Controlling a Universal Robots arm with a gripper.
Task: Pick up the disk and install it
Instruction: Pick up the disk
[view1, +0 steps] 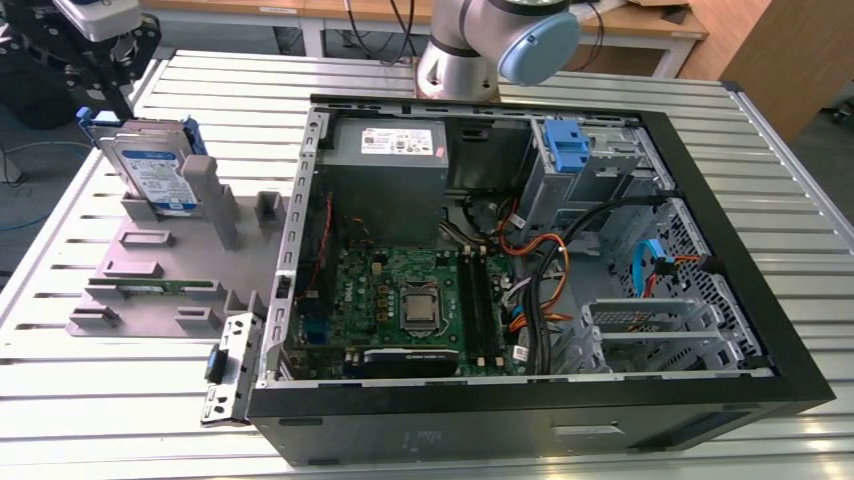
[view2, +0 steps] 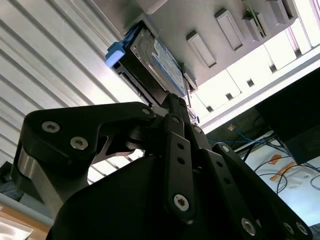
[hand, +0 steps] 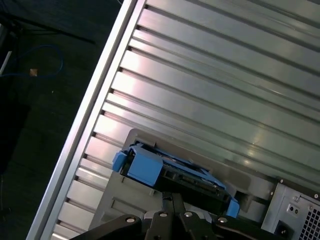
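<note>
hovering close above the upright disk (view1: 158, 170), the end effector (view1: 118, 100) hangs at the counter's far corner.
the disk stands on edge in a grey holder (view1: 147, 250) on the slatted counter (view1: 80, 400), to the exterior view's left of the open computer case (view1: 747, 300). in both wrist views its blue caddy lies just past the end effector; it is not clamped.

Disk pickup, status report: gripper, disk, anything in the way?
Gripper close over the disk, not holding it, contact unclear. Disk upright in grey holder, outside the open case. Nothing between them.
</note>
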